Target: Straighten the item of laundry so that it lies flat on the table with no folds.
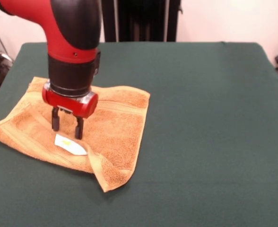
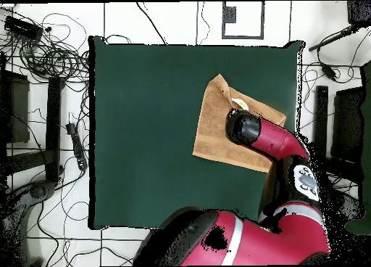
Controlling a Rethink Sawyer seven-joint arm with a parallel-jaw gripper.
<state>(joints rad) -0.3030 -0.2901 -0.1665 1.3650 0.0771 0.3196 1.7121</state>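
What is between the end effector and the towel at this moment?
Nothing visible. The end effector is open directly over the orange-tan towel, its fingertips at or just above the cloth beside the white label. The towel lies on the green table with one corner folded over.

Behind the scene stood a pale wall [image 1: 224,19] and a dark upright stand [image 1: 141,19]. Black cables [image 2: 51,54] lay tangled on the white tiled floor [image 2: 167,17].

One towel [image 1: 115,123], one white label [image 1: 70,144], one table [image 1: 210,118], one arm [image 1: 73,47].
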